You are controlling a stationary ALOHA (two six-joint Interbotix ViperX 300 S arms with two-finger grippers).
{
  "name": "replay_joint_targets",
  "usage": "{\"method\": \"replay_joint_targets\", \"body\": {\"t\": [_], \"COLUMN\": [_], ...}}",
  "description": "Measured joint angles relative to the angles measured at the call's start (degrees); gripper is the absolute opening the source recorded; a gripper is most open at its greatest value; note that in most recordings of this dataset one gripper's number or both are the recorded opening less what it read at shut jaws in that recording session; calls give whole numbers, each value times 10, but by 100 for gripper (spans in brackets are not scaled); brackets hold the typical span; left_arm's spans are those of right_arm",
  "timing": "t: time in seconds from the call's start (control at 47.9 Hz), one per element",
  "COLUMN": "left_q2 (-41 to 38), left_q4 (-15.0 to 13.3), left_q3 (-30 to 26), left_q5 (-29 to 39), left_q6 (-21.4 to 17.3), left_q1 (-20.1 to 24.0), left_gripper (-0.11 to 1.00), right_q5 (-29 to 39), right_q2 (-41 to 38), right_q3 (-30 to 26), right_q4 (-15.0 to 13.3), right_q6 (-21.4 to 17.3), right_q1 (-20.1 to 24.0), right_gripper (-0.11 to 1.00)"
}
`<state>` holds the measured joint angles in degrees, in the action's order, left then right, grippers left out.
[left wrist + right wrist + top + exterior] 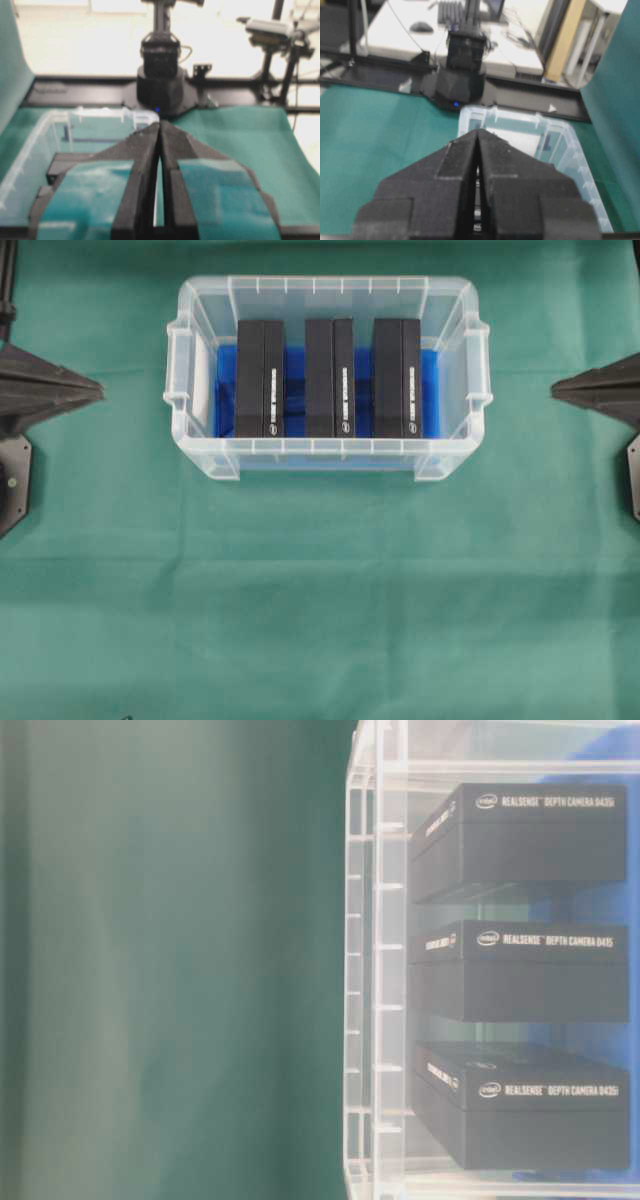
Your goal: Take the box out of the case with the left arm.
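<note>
The clear case (310,285) stands on the green cloth at the back middle of the overhead view, with blue lining on its floor. Three black boxes stand on edge inside it, side by side: left (260,378), middle (330,378), right (397,378). The table-level view shows them through the case wall (365,970), the middle box (520,970) bearing white lettering. My left gripper (100,390) sits shut and empty off the case's left end, apart from it. My right gripper (554,390) sits shut off the right end. In the left wrist view the teal-padded left gripper (160,124) has its tips touching.
Green cloth (320,590) covers the table all round the case. In the left wrist view the opposite arm's base (160,85) stands beyond the case (100,112). In the right wrist view the right gripper (477,131) points past the case (520,114) at the other base (462,75).
</note>
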<state>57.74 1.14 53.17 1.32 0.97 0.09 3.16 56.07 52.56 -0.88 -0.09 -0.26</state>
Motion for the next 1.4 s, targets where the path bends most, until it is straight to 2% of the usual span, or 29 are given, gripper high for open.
{"method": "replay_joint_targets", "body": {"t": [0.209,0.375,0.521,0.647,0.73,0.834,1.022,1.168,1.398], "left_q2": [-7,-11,-14,-20,-26,-38,-76,-111,-114], "left_q4": [1,1,1,1,1,1,1,1,1], "left_q3": [-94,-106,-112,-128,-147,-175,-219,-238,-244], "left_q5": [118,161,207,292,361,444,603,681,712], "left_q6": [0,2,26,64,85,105,134,168,195], "left_q1": [1,1,1,1,1,1,0,1,1], "left_gripper": [2,2,2,2,2,2,2,2,2], "right_q5": [104,151,207,315,410,539,710,766,774], "right_q2": [-22,-33,-33,-40,-49,-68,-100,-112,-112], "right_q3": [-83,-101,-114,-136,-155,-178,-205,-211,-212], "right_q4": [0,0,1,1,1,1,1,1,1], "right_q6": [-1,-10,-38,-66,-78,-89,-97,-97,-98], "right_q1": [0,0,0,0,0,0,0,0,0], "right_gripper": [0,0,0,0,0,0,0,0,0]}}
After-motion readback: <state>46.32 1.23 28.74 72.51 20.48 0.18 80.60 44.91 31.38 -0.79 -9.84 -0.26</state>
